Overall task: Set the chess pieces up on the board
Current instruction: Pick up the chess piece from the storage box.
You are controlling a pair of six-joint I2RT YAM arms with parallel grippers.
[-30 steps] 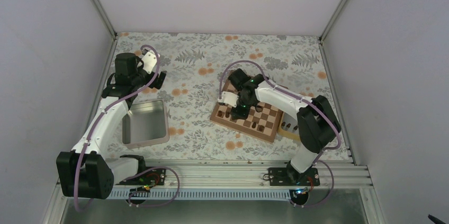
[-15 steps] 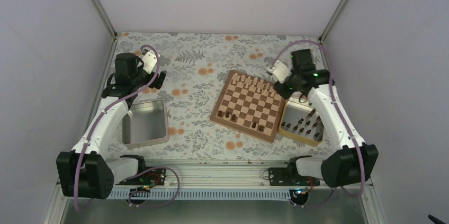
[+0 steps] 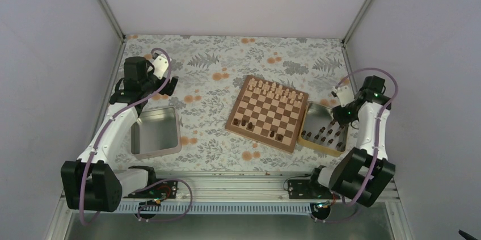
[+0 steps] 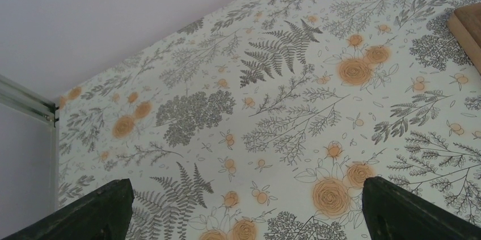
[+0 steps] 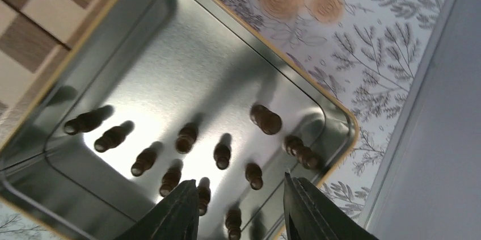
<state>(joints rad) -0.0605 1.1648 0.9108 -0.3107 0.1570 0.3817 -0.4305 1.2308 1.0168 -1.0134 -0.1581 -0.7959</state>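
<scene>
Dark brown chess pieces (image 5: 221, 155) stand in metal tray (image 5: 170, 41) beside board (image 3: 266, 116). We hover right gripper (image 5: 239, 194) above them, jaws apart, empty. Left gripper (image 4: 245, 186) wide, empty. Fetching step, we judge; next: descend, straddle one piece, pinch.

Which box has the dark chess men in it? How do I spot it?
Find the checkered board in the middle of the flowery table. The box sits right beside the board's right edge. Unlike the grey tin far to the left, it has a yellowish rim and small dark chess pieces inside.
</scene>
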